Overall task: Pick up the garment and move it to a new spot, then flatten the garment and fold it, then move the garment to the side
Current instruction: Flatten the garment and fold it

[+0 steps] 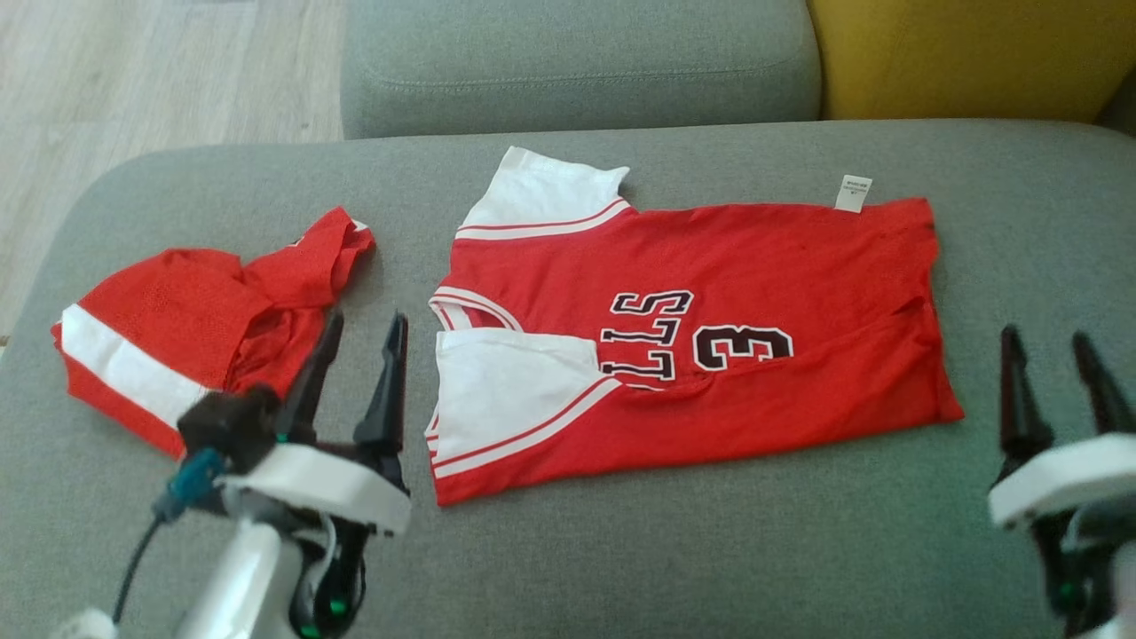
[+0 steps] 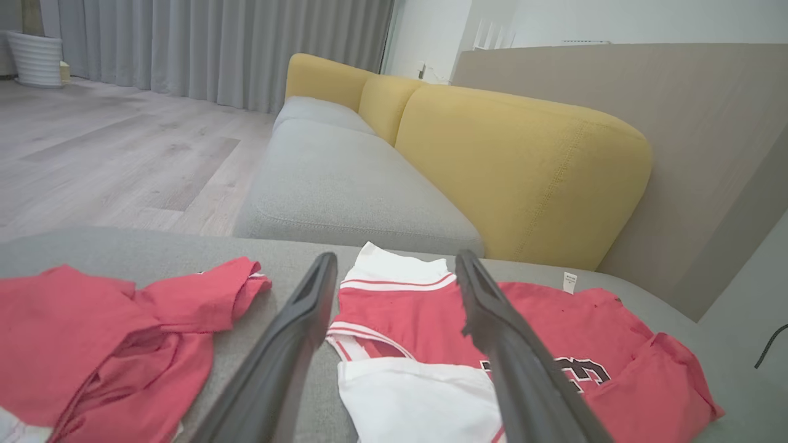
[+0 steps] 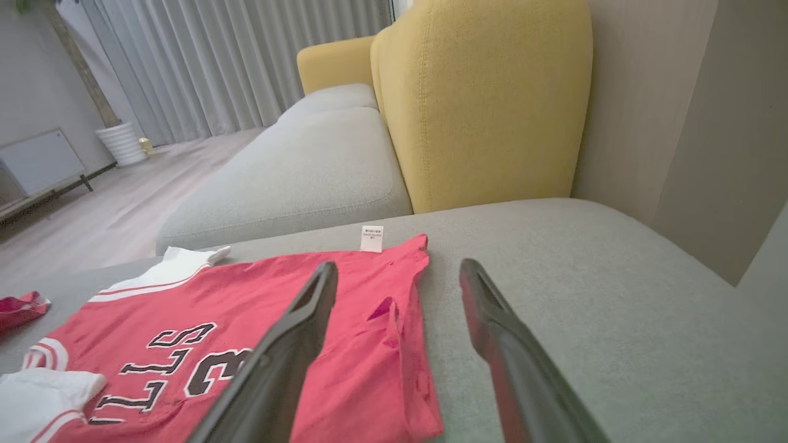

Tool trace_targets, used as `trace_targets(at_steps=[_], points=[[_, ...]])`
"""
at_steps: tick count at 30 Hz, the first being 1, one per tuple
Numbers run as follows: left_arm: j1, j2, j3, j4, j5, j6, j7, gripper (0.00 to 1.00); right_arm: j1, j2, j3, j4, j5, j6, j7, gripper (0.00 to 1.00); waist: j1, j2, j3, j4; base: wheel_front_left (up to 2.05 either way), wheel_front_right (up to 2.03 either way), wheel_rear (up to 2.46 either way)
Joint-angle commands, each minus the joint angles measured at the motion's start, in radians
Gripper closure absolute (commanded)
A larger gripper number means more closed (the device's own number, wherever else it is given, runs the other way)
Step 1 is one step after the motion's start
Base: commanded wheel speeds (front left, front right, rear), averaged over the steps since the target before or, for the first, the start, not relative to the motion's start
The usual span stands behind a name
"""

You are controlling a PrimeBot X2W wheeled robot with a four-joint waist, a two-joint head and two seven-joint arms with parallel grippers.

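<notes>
The jersey (image 1: 710, 328) lies partly folded on the grey cushion (image 1: 710, 550), with its neck toward the robot's left and its bottom edge toward the right. It looks mostly flat, so folding seems to be the step in hand (a guess from how it lies).

The left gripper (image 1: 367, 319) hovers just beside the white sleeves, fingers spread wide and holding nothing. The right gripper (image 1: 1045, 337) hovers near the bottom edge, also spread wide and empty. Next, each would need to go down and pinch an edge of the cloth, both together, so the fold comes out straight.

A crumpled red cloth (image 1: 195, 328) sits at the left, apart from the jersey.

The head view gives both grippers at once. The right wrist view shows a little bump (image 3: 385, 314) in the cloth near the bottom edge, also visible from above. The left wrist view shows the yellow back cushion (image 2: 523, 172) and the curtains (image 2: 215, 49).
</notes>
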State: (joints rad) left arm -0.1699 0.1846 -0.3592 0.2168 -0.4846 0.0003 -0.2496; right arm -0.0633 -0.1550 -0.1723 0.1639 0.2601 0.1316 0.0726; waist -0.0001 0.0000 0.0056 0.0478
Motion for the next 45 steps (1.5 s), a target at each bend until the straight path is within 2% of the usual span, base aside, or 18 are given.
trace_targets(at_steps=[1, 6, 13, 17, 26, 35, 36, 37, 40, 45], points=[[-0.013, -0.006, 0.056, -0.040, 0.018, 0.002, -0.012, 0.00, 0.007, 0.007, 0.026, -0.050, 0.011, -0.001, -0.031, 0.00, 0.0001, 0.0000, -0.004, -0.002, 0.00, 0.00, 0.00], [0.063, -0.063, 0.081, -0.025, 0.062, -0.014, -0.012, 0.00, 0.075, 0.051, 0.051, -0.074, 0.019, -0.001, -0.107, 0.00, 0.0001, 0.0000, -0.003, -0.011, 0.00, 0.00, 0.00], [0.074, -0.093, 0.062, 0.102, 0.097, -0.044, -0.012, 0.00, 0.069, 0.058, 0.069, -0.074, 0.012, -0.001, -0.132, 0.00, 0.0001, 0.0000, 0.012, -0.034, 0.00, 0.00, 0.00], [0.040, -0.098, 0.052, 0.231, 0.102, -0.020, 0.026, 0.00, 0.052, 0.055, 0.077, -0.080, 0.011, -0.001, -0.132, 0.00, 0.0001, 0.0000, 0.027, -0.051, 0.00, 0.00, 0.00], [-0.046, -0.095, 0.055, 0.420, 0.116, 0.033, 0.068, 0.00, 0.042, 0.056, 0.081, -0.089, 0.009, -0.001, -0.136, 0.00, 0.0001, 0.0000, 0.056, -0.088, 0.00, 0.00, 0.00], [-0.108, -0.105, 0.017, 0.520, 0.101, -0.025, 0.100, 0.00, 0.024, 0.064, 0.046, -0.090, -0.003, -0.001, -0.137, 0.00, 0.0001, 0.0000, 0.079, -0.099, 0.00, 0.00, 0.00], [-0.115, -0.106, 0.014, 0.529, 0.097, -0.033, 0.104, 0.30, 0.022, 0.065, 0.042, -0.090, -0.005, -0.001, -0.137, 0.00, 0.0001, 0.0000, 0.082, -0.098, 0.00, 0.00, 0.00], [-0.122, -0.107, 0.011, 0.536, 0.095, -0.039, 0.107, 1.00, 0.020, 0.066, 0.037, -0.091, -0.007, -0.001, -0.136, 0.00, 0.0001, 0.0000, 0.085, -0.097, 0.00, 0.00, 0.00], [-0.149, -0.103, 0.011, 0.545, 0.091, -0.050, 0.092, 1.00, 0.015, 0.071, 0.024, -0.090, -0.015, -0.001, -0.133, 0.00, 0.0001, 0.0000, 0.094, -0.090, 0.00, 0.00, 0.00], [-0.184, -0.084, 0.035, 0.515, 0.085, -0.041, 0.040, 1.00, 0.002, 0.081, -0.004, -0.071, -0.024, -0.001, -0.120, 0.00, 0.0001, 0.0000, 0.104, -0.073, 0.00, 0.00, 0.00]])
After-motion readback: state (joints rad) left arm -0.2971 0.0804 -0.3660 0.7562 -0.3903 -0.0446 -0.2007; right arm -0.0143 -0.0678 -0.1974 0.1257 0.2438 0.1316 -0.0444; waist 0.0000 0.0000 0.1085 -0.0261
